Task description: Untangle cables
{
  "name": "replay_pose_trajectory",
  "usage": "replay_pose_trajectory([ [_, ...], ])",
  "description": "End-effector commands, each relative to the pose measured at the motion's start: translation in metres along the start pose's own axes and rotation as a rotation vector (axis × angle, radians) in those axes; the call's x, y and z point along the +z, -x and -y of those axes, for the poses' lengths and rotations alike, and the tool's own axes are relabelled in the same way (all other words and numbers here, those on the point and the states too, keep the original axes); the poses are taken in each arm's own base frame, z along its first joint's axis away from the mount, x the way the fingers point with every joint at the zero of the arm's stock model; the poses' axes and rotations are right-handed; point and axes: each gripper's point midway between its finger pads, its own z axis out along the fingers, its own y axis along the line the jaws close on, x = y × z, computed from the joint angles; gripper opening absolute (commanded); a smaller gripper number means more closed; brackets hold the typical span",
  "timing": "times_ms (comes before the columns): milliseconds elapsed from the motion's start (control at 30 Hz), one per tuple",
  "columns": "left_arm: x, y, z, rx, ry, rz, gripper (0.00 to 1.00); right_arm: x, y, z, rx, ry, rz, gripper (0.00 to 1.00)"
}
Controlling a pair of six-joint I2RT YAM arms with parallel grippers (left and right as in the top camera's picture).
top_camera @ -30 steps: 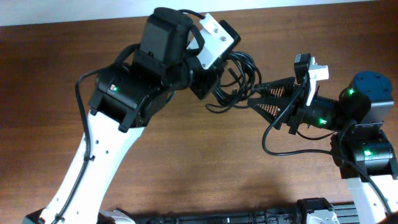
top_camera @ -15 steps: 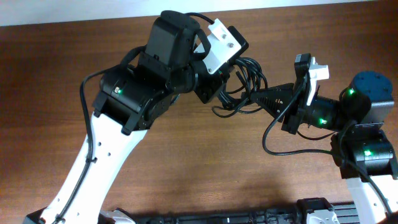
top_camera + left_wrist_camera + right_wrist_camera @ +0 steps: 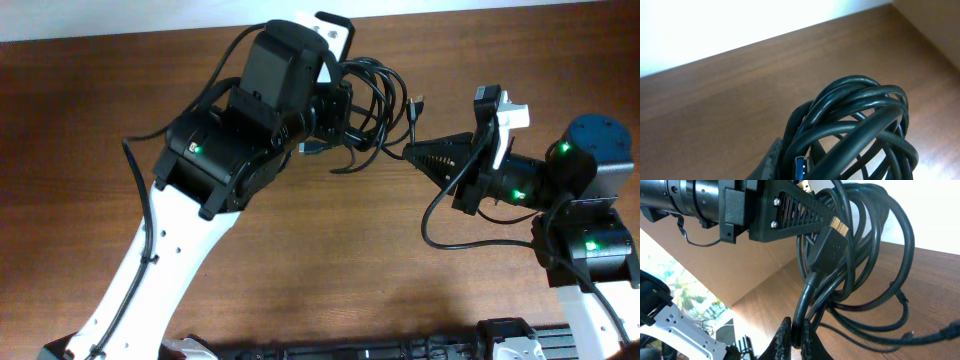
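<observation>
The cables (image 3: 378, 95) are a looped bundle of thin black cords hanging in the air between the two arms, near the table's far edge. My left gripper (image 3: 343, 104) is shut on the bundle's left side. In the left wrist view the loops (image 3: 855, 125) fill the lower right, with a blue plug (image 3: 799, 167) beside one finger (image 3: 771, 160). My right gripper (image 3: 409, 153) is shut on a single strand at the bundle's lower right. Its fingers (image 3: 785, 335) pinch that strand (image 3: 802, 305) from both sides. A dark plug with a gold tip (image 3: 832, 240) hangs above them.
The wooden table (image 3: 300, 260) ends at a white wall along the top. The right arm's base (image 3: 590, 240) stands at the right, with its own thicker wire (image 3: 440, 225) looping out. A black rail (image 3: 400, 350) runs along the front edge.
The right gripper has shut on a strand of the cables. The left gripper has carried the bundle up toward the far edge, stretching the loops away from the right gripper.
</observation>
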Motion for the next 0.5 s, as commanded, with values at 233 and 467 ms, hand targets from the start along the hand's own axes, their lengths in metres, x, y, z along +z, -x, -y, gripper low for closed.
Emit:
replay_pose_trajectory([
  [233,-0.0105,0.0181,-0.0337,-0.164,0.175,0.096,0.00,-0.0014,0.0000,-0.0089,-0.020,0.030,-0.003,0.68],
  [467,-0.0106,0.0213,-0.0330,-0.166,0.171,0.109,0.00,-0.0014,-0.0002,-0.0082,-0.017,0.026,-0.003,0.88],
])
